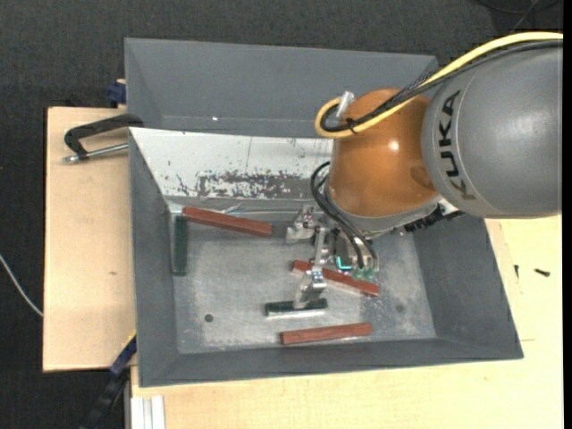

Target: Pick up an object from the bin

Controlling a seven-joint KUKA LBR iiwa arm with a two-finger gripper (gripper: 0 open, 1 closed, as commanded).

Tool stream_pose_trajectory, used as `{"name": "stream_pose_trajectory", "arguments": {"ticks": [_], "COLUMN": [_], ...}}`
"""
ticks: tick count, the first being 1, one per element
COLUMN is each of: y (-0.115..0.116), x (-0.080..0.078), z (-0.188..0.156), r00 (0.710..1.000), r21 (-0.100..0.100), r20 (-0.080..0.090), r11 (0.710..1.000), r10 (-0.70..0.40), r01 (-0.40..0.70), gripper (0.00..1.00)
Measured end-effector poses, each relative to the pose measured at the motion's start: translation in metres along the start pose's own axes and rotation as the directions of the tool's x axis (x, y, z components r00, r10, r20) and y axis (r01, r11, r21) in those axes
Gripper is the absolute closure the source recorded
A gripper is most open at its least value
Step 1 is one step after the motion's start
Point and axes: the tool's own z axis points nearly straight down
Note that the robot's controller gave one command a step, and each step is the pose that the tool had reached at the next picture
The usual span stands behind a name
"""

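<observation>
Red bar [353, 282] mid-floor — dark bar [295, 308] near, walls [147, 239] well apart.

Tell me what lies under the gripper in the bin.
Under the gripper a red-brown stick lies slanted, a dark bar beside it. The gripper covers the stick's middle.

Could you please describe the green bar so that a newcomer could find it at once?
In the bin, look along the left wall. The green bar lies there, running front to back; the red bar beside it lies crosswise.
</observation>
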Motion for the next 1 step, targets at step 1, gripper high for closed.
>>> {"name": "stream_pose_trajectory", "arguments": {"ticks": [1], "y": [-0.0004], "x": [-0.0019], "z": [-0.0039], "r00": [1.0], "r21": [-0.001], "r20": [0.008], "r11": [1.0], "r10": [0.002], "r01": [-0.001], "gripper": [0.0]}}
